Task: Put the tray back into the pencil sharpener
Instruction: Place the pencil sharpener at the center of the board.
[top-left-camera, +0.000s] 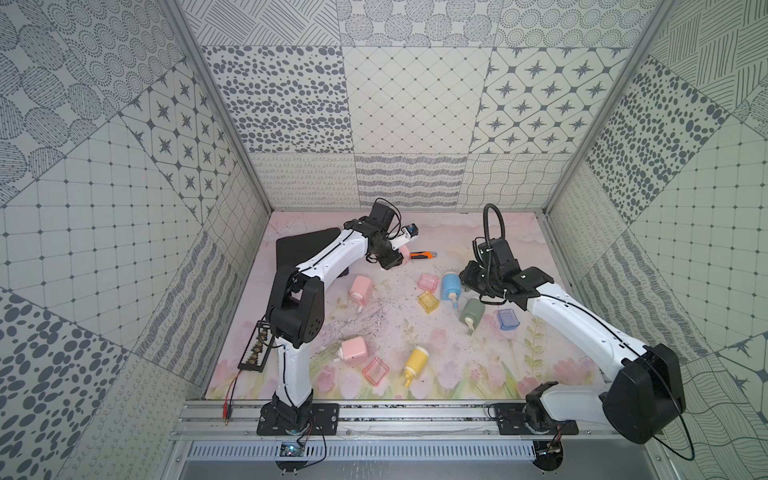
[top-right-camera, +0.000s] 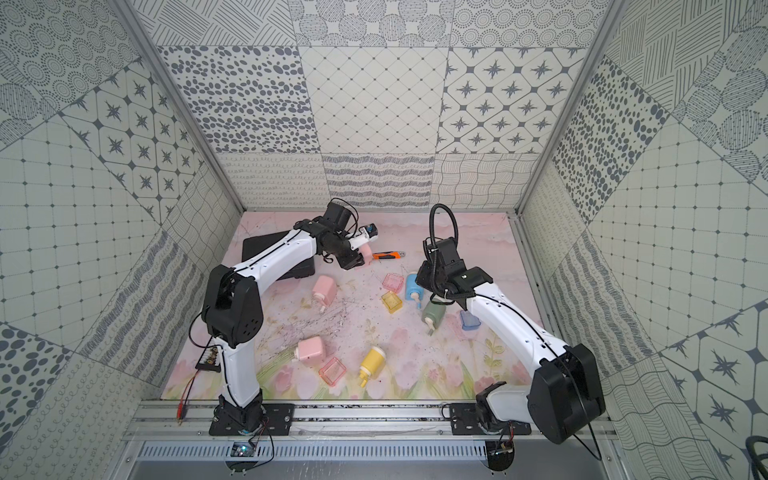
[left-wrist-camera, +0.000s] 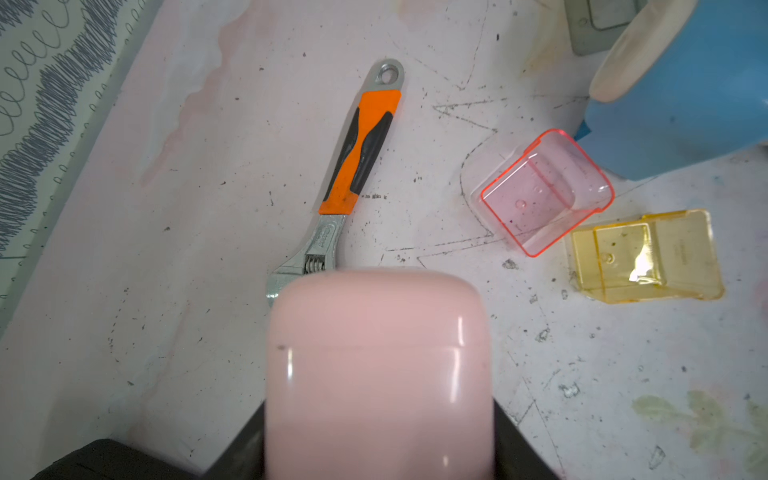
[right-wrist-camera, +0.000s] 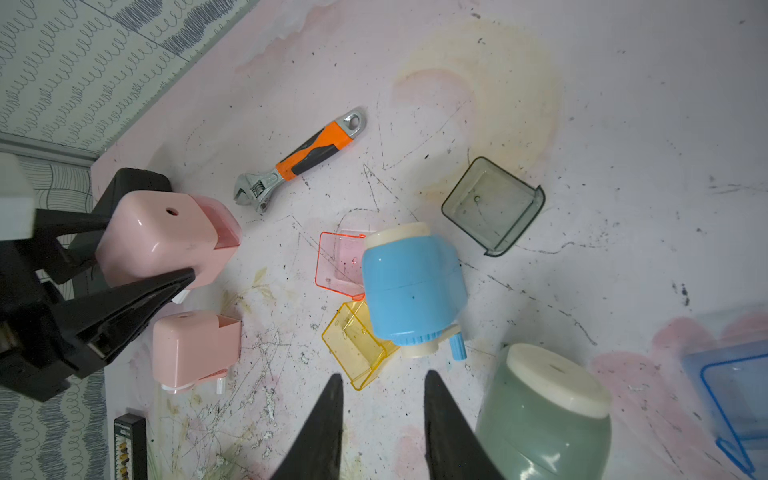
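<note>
1. left arm (top-left-camera: 328, 255): stretching toward the far centre; left gripper (right-wrist-camera: 166, 245) clamping a pink sharpener (left-wrist-camera: 378, 353) by its sides.
2. right arm (top-left-camera: 573, 320): bending in from the near right; right gripper (right-wrist-camera: 382, 378) pointing down, jaws standing parted, empty.

The pink sharpener (left-wrist-camera: 378, 374) is gleaming as glossy, smooth plastic; the pink tray (left-wrist-camera: 544, 191) is looking clear and shiny. The wrench (left-wrist-camera: 357, 166) is showing bare metal, the tabletop (left-wrist-camera: 166, 291) lying matt and scuffed.
</note>
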